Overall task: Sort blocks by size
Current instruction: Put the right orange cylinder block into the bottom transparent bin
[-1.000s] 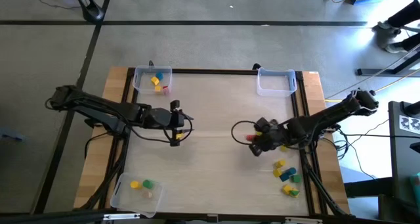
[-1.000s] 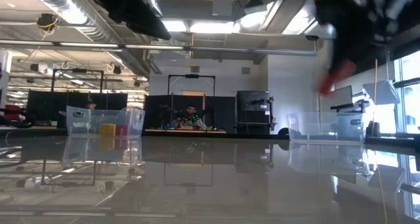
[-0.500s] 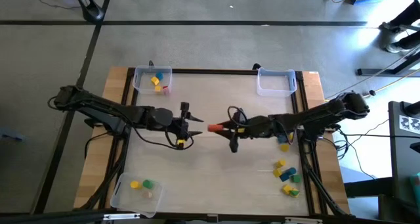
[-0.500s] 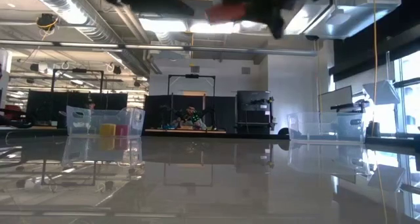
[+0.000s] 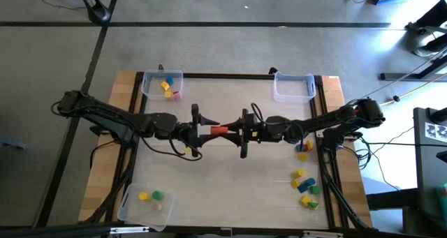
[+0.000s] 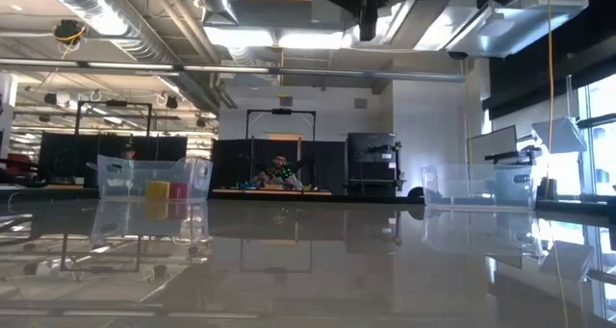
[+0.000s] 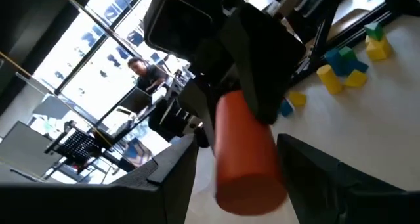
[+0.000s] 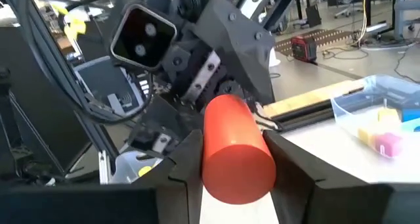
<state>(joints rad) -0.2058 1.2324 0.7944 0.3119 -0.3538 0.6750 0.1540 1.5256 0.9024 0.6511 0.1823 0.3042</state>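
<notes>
the blocks: a red-orange cylinder block (image 5: pixel 218 130) hangs above the middle of the surface (image 5: pixel 230 175), clamped between the right jaws (image 8: pixel 233 159), which are partly closed on it. the left jaws (image 7: pixel 239 175) stand half open around its other end, fingers flanking it; whether they touch it i cannot tell. loose blocks (image 5: pixel 304 186) lie near the surface's right edge. more sit in the clear tray (image 5: pixel 159 84) at the far left corner and the tray (image 5: pixel 143 203) at the near left; the far right tray (image 5: pixel 293 86) holds none.
</notes>
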